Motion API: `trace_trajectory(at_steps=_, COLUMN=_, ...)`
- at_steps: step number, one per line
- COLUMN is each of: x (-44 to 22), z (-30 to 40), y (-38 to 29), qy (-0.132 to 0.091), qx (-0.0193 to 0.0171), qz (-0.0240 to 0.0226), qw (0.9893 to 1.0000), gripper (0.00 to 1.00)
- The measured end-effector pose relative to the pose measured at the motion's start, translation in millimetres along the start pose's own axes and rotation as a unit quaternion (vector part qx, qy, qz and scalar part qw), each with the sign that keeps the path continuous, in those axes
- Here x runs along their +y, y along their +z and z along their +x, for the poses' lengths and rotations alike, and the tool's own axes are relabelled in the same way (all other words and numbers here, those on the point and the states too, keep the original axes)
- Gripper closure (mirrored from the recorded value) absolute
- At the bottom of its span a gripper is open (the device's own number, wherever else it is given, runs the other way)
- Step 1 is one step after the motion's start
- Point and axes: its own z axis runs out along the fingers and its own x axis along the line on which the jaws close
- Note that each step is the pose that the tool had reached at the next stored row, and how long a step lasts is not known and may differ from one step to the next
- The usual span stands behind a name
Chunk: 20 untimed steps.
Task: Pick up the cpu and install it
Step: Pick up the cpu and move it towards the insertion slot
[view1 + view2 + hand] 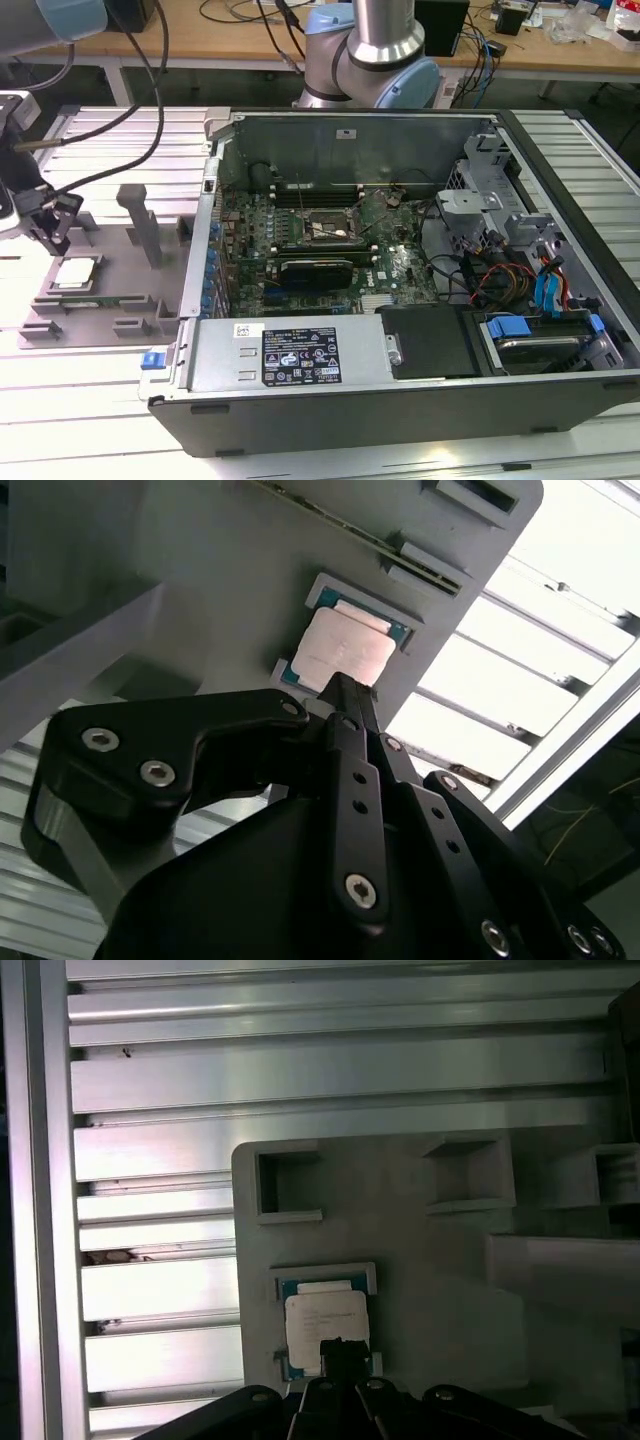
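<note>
While the cpu (77, 272) lies flat in a shallow square pocket of the grey plastic holder (125, 265) on the ribbed aluminium desk (110, 140), at the exterior view's left of the open computer case (400, 395), the black claw (50, 230) hangs just above it, gripping nothing. In the second wrist view the claw (343, 688) appears pressed together into one narrow tip over the near edge of the chip, a matte silvery square lid on a green board. The dark metal-framed socket (335, 228) sits well apart, inside the case.
</note>
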Motion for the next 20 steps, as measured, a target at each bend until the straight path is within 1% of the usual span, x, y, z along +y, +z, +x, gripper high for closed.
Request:
trace_trajectory(at_steps=1, x=-0.2, z=0.1, y=1.7, qy=0.000, qx=0.0001, qz=0.0000, qw=1.0000, gripper=0.89)
trace_trajectory(at_steps=3, x=-0.2, z=0.1, y=2.6, qy=0.000, qx=0.0000, qz=0.0000, qw=1.0000, gripper=0.89)
trace_trajectory(at_steps=4, x=-0.3, z=0.1, y=4.2, qy=0.000, qx=0.0000, qz=0.0000, qw=1.0000, gripper=0.89)
trace_trajectory(at_steps=7, x=-0.3, z=0.2, y=5.2, qy=0.000, qx=0.0001, qz=0.0000, qw=1.0000, gripper=0.89)
trace_trajectory(at_steps=10, x=-0.9, z=0.2, y=7.8, qy=0.000, qx=0.0000, qz=-0.0001, qw=1.0000, gripper=0.89)
trace_trajectory(at_steps=11, x=-1.3, z=0.4, y=11.5, qy=0.000, qx=0.0000, qz=0.0000, qw=1.0000, gripper=0.89)
trace_trajectory(at_steps=15, x=-2.0, z=0.8, y=22.6, qy=0.000, qx=0.0001, qz=0.0000, qw=1.0000, gripper=0.89)
trace_trajectory(at_steps=20, x=-5.6, z=1.3, y=28.2, qy=0.000, qx=0.0000, qz=0.0000, qw=1.0000, gripper=0.89)
